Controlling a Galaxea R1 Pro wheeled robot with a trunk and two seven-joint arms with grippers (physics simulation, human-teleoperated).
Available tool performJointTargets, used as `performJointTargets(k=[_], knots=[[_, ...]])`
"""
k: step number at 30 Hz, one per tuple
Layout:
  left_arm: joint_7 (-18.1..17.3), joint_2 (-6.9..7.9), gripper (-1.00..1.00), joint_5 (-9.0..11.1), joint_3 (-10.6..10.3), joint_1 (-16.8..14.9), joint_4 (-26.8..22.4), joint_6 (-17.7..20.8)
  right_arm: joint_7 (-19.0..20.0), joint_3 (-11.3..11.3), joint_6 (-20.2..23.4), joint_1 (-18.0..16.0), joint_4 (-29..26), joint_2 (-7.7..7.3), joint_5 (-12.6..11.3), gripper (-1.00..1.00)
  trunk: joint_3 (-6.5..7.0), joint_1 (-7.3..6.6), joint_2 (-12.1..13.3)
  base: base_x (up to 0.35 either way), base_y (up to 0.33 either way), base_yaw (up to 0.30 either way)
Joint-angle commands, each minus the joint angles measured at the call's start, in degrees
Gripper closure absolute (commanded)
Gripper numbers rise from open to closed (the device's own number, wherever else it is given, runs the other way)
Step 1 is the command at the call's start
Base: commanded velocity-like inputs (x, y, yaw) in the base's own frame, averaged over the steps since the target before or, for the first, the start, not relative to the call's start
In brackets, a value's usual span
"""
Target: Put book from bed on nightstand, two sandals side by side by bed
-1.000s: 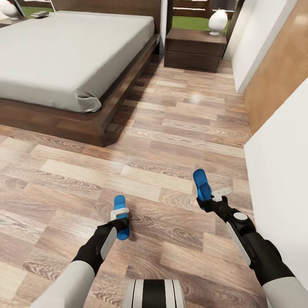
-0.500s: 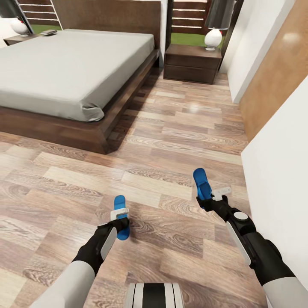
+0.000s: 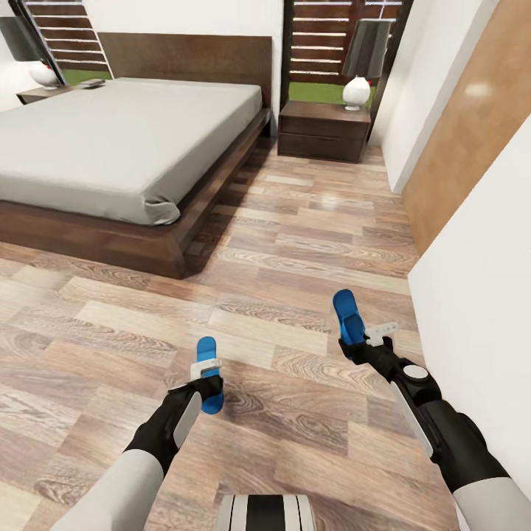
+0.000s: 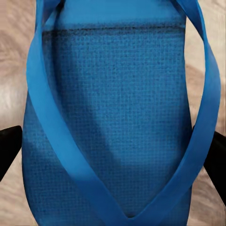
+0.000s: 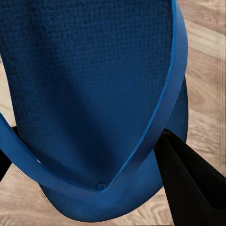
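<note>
- head view shows both arms stretched out low over the plank floor (image 3: pixel 295 243), each hand carrying one bright blue sandal.
- the left hand (image 3: pixel 206 375) is clamped on the left sandal (image 3: pixel 209 372), which lies roughly flat, its toe end pointing back toward me.
- the right hand (image 3: pixel 361 341) is clamped on the right sandal (image 3: pixel 346 316), tipped up on edge and raised a little higher than the other.
- left wrist view puts the sole (image 4: pixel 117 117) close up, the thin straps meeting in a v, dark fingers (image 4: pixel 9 146) at either edge of it.
- right wrist view has the other sole (image 5: pixel 89 80) hanging at a slant, one black finger (image 5: pixel 193 183) pressed against its edge near the toe post.
- these look light and foamy to me: little weight, a bendy sole that would flex if pinched hard, and a textured face that should not slide much.
- the edges of the sole seem the sound place to hold, as now; the straps are thin and floppy and would let the sandal swing.
- the bed sits far left, well apart from both sandals; the strip of floor along its right side looks the likely spot for them.
- a nightstand (image 3: pixel 324 133) with a lamp (image 3: pixel 363 63) stands far right of the bed, another (image 3: pixel 40 94) at far left.
- a small dark flat thing (image 3: pixel 92 83) lies by that far left corner, possibly the book; too small to tell, or to say what it rests on.
</note>
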Motion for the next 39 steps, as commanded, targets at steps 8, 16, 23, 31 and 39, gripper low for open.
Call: performJointTargets(k=[8, 16, 23, 31, 39], knots=[[0.2, 0.05, 1.00, 0.6, 0.1, 0.0, -0.1, 0.3, -0.1, 0.1, 0.3, 0.0, 0.0, -0.02, -0.5, 1.00, -0.04, -0.01, 0.0, 0.134, 0.070, -0.237], [0.2, 0.06, 1.00, 0.6, 0.1, 0.0, -0.1, 0.3, -0.1, 0.1, 0.3, 0.0, 0.0, -0.01, -0.4, 1.00, -0.04, -0.01, 0.0, 0.317, 0.084, -0.211], [0.2, 0.06, 1.00, 0.6, 0.1, 0.0, -0.1, 0.3, -0.1, 0.1, 0.4, 0.0, 0.0, -0.04, -0.4, 1.00, -0.04, -0.01, 0.0, 0.330, 0.003, -0.130], [0.2, 0.06, 1.00, 0.6, 0.1, 0.0, -0.1, 0.3, -0.1, 0.1, 0.3, 0.0, 0.0, -0.04, -0.4, 1.00, -0.04, -0.01, 0.0, 0.330, 0.043, -0.001], [0.2, 0.06, 1.00, 0.6, 0.1, 0.0, -0.1, 0.3, -0.1, 0.1, 0.3, 0.0, 0.0, -0.02, -0.4, 1.00, -0.04, -0.01, 0.0, 0.330, 0.014, 0.000]])
